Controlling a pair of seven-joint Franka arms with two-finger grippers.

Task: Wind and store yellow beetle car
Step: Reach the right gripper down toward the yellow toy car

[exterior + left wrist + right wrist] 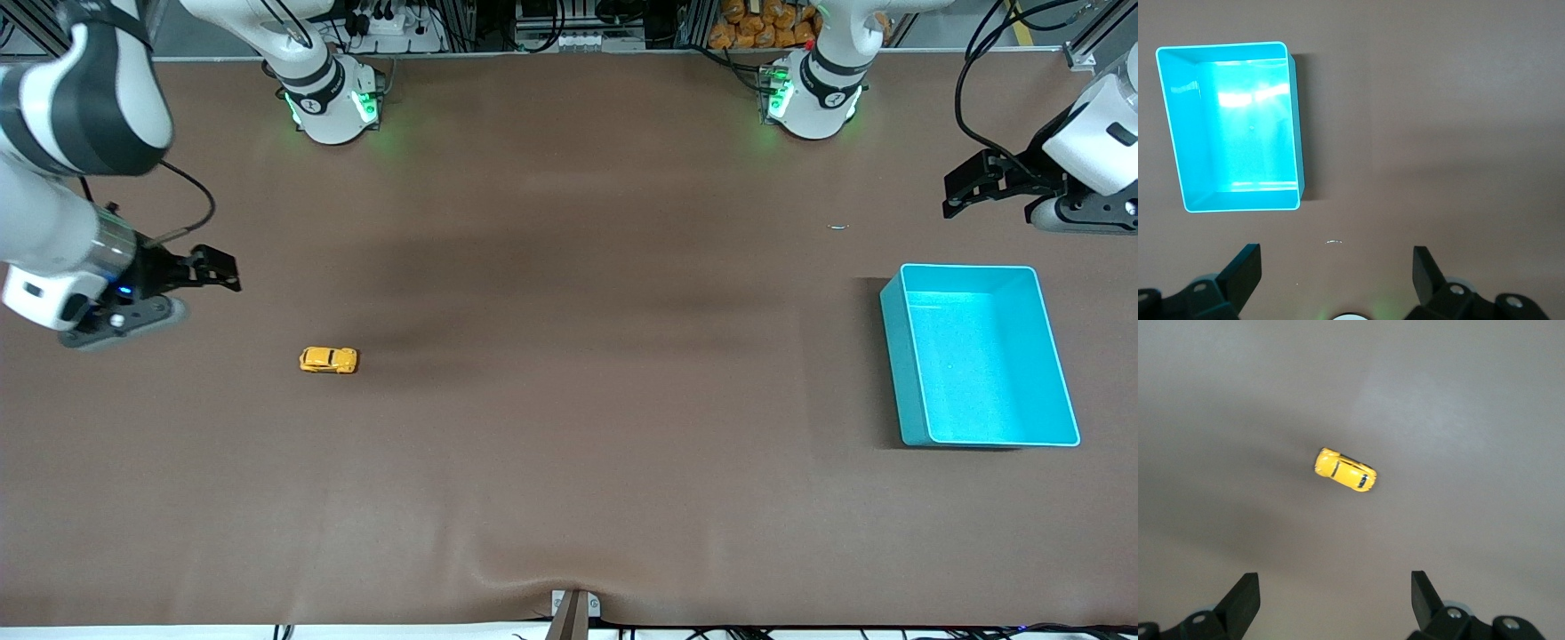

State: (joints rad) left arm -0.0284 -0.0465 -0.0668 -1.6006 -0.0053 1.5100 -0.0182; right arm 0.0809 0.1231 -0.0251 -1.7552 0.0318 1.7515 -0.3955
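The right pincer hangs wide and empty over the tabletop. The yellow beetle car lies near it, long axis along the table. The left pincer, also wide, waits (near the teal bin).

Bare table rings the yellow beetle car; the teal bin stands well apart, its top open.
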